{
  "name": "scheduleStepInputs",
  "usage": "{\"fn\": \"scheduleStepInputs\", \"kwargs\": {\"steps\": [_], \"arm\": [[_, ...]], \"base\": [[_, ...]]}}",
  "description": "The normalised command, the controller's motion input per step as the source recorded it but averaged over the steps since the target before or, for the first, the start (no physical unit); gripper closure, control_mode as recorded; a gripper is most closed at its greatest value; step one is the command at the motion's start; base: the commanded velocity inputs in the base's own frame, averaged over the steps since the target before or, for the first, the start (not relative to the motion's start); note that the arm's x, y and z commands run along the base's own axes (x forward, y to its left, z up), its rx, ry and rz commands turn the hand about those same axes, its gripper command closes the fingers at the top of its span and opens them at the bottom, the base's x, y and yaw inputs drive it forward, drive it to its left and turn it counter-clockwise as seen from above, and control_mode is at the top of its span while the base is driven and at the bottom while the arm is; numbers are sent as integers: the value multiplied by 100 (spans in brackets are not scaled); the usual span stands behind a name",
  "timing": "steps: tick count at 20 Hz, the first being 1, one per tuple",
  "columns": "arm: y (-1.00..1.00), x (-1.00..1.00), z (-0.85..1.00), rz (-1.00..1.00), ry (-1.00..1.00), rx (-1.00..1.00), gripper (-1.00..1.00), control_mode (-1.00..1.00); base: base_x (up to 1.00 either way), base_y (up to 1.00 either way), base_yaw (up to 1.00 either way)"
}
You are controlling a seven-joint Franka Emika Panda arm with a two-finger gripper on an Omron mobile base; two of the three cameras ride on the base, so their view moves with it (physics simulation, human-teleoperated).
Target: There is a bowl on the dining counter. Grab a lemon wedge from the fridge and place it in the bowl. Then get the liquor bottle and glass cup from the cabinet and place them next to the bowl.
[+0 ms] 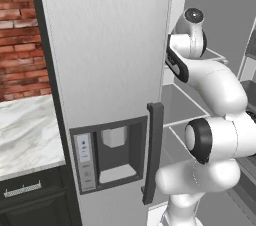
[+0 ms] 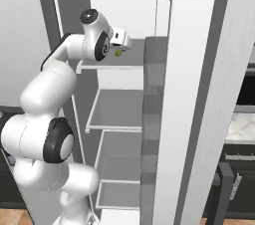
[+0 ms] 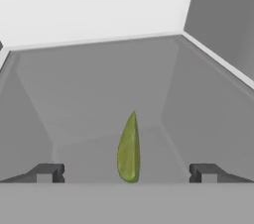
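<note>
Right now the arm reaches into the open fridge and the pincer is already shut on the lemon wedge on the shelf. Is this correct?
Not quite. The arm does reach into the open fridge, but the pincer is open, not shut on the lemon wedge. The hand view shows its two fingertips wide apart, with the wedge lying on the shelf between them, touching neither.

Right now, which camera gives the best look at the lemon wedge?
The hand view: the lemon wedge stands large and unobstructed on the fridge shelf, between the open fingertips. In the right base view it's a small green speck beside the gripper.
</note>
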Motion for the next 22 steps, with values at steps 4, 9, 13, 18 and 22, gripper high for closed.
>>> {"fn": "scheduleStepInputs", "kwargs": {"steps": [4, 9, 13, 18, 22], "arm": [[0, 15, -8, 0, 5, 4, -100, -100], [0, 20, 0, 0, 18, 8, -100, -100], [0, 19, 0, 0, 20, 7, -100, -100], [0, 32, 2, 0, 11, 4, -100, -100], [-7, 31, 12, 0, 7, 3, -100, -100]], "base": [[0, 0, 0], [0, 0, 0], [0, 0, 0], [0, 0, 0], [0, 0, 0]]}}
